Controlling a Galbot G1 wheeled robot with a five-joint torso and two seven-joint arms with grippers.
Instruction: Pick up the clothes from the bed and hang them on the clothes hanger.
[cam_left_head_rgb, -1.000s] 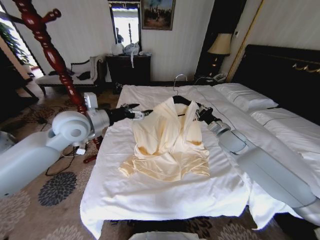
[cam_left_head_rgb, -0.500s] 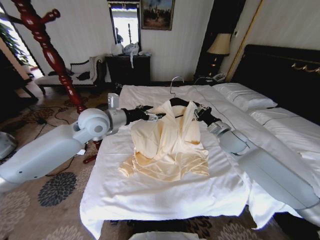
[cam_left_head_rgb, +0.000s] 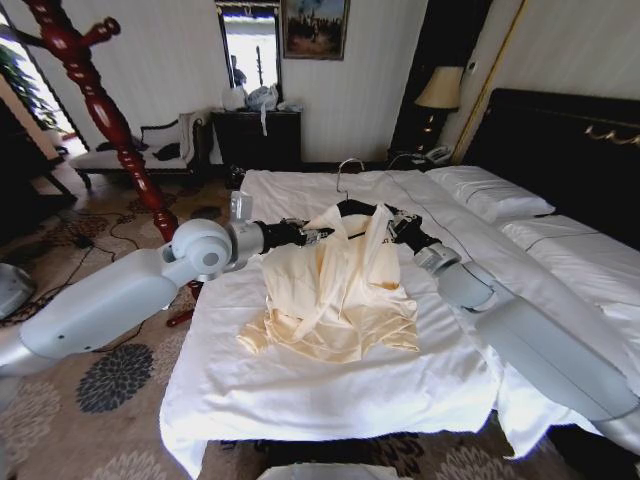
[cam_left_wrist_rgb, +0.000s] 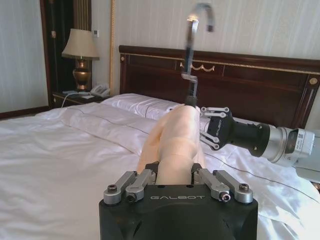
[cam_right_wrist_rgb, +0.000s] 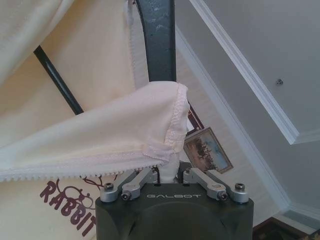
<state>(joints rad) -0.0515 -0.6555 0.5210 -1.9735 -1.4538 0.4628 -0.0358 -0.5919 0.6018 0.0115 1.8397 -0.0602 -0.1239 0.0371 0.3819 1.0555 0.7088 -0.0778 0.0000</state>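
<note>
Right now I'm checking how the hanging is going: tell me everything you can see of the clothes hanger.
The clothes hanger is thin and black with a silver wire hook standing upright. It is lifted above the bed, partly inside the cream shirt, whose collar end drapes over it while the hem lies bunched on the duvet. The left gripper and right gripper pinch shirt fabric on either side.

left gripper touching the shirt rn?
Touching. In the left wrist view the left gripper has its jaws closed on a fold of the cream shirt.
</note>
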